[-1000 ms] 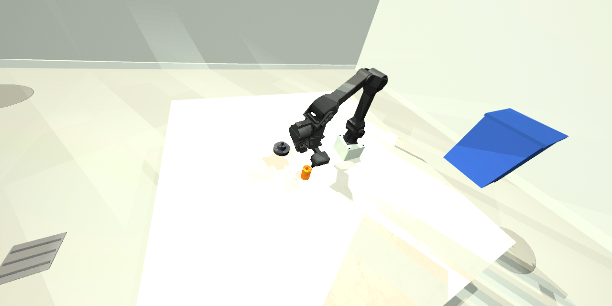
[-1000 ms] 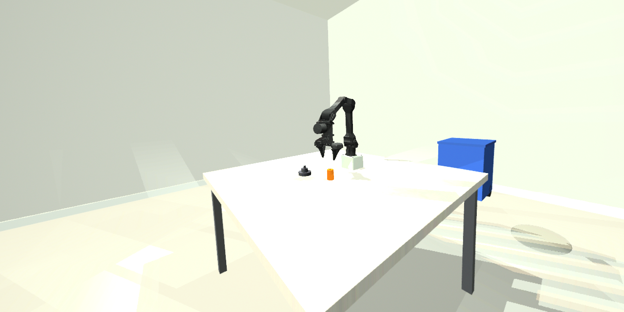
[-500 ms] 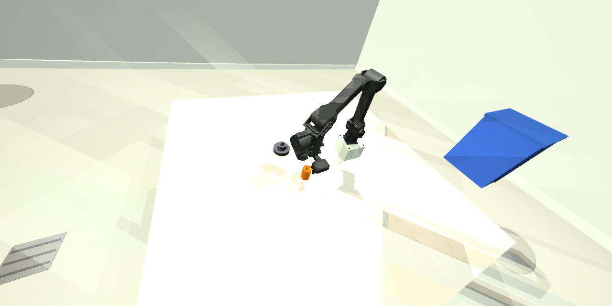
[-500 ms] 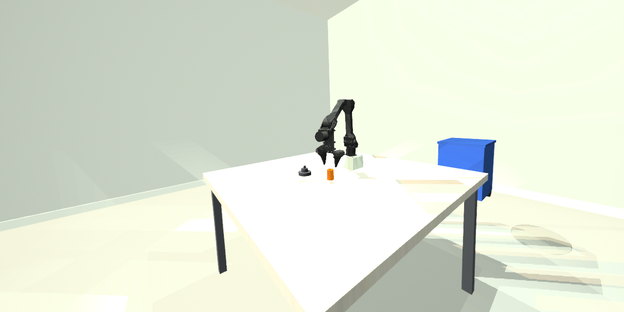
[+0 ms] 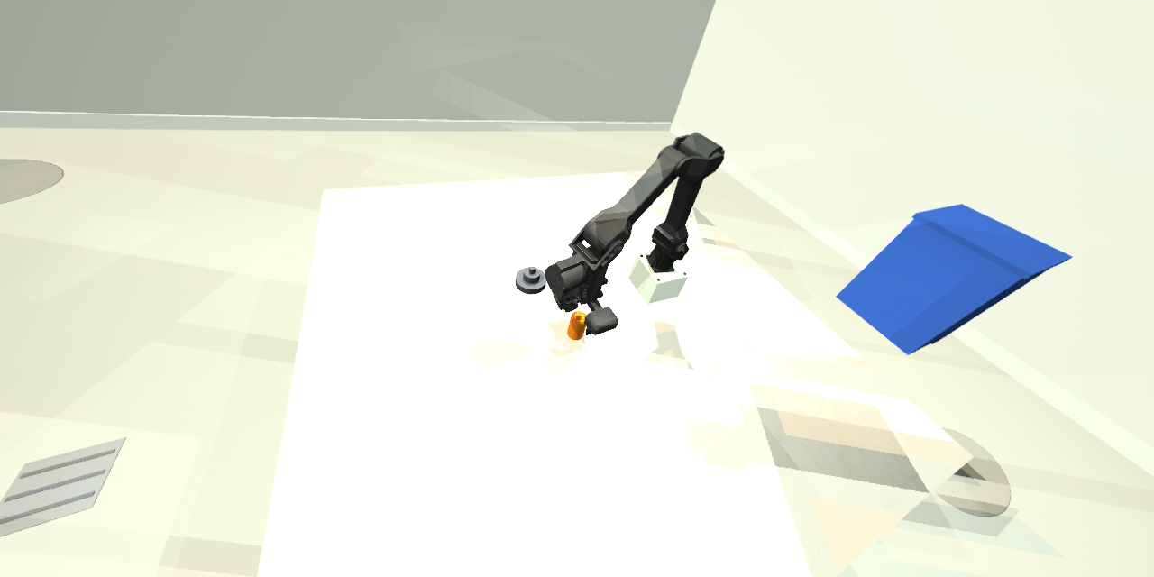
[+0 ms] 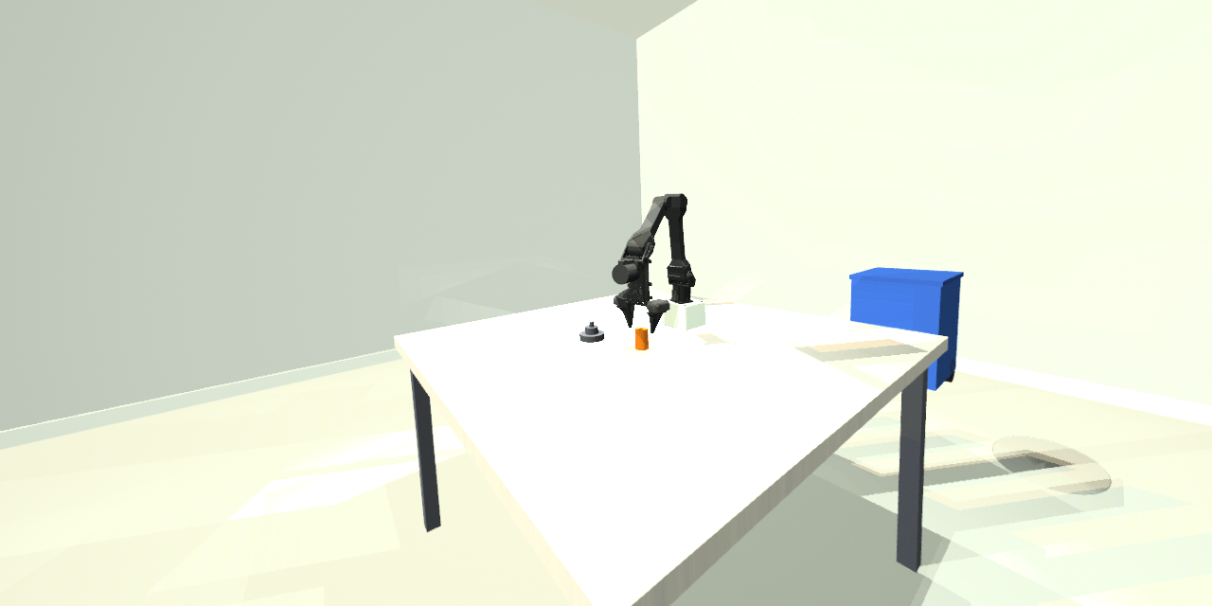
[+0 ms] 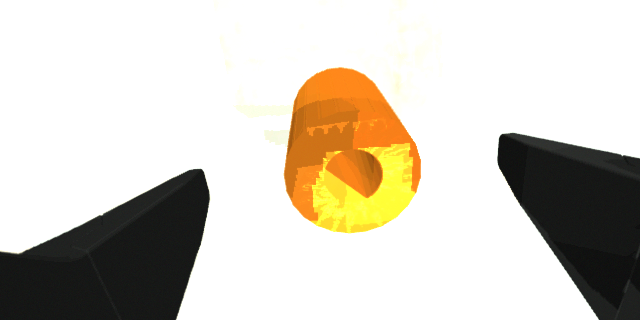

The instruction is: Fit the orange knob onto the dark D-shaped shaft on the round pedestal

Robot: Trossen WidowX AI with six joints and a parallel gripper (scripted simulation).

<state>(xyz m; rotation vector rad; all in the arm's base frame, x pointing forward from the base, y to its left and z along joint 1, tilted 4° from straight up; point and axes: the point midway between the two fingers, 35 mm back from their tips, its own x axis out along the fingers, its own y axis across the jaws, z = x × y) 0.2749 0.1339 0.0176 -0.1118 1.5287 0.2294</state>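
Observation:
The orange knob [image 5: 576,329] [image 6: 641,339] [image 7: 345,215] stands upright on the table. Its D-shaped hole [image 7: 359,170] faces up in the wrist view, with the flat side at the lower left, slanting down to the right. My gripper [image 6: 641,329] [image 7: 352,165] is open and empty, pointing down just above the knob. In the wrist view one fingertip is on each side of the knob, with gaps. The dark round pedestal [image 5: 526,285] [image 6: 591,338] stands left of the knob in the top and exterior views, its short shaft [image 5: 531,270] [image 6: 591,324] upright and bare. The shaft's flat side cannot be seen.
The arm's pale base block [image 5: 661,288] [image 6: 692,315] stands on the white table [image 5: 403,412] [image 6: 644,450], behind and right of the knob. A blue cabinet [image 5: 952,275] [image 6: 898,301] stands on the floor beyond the table's right side. The pedestal is outside the wrist view.

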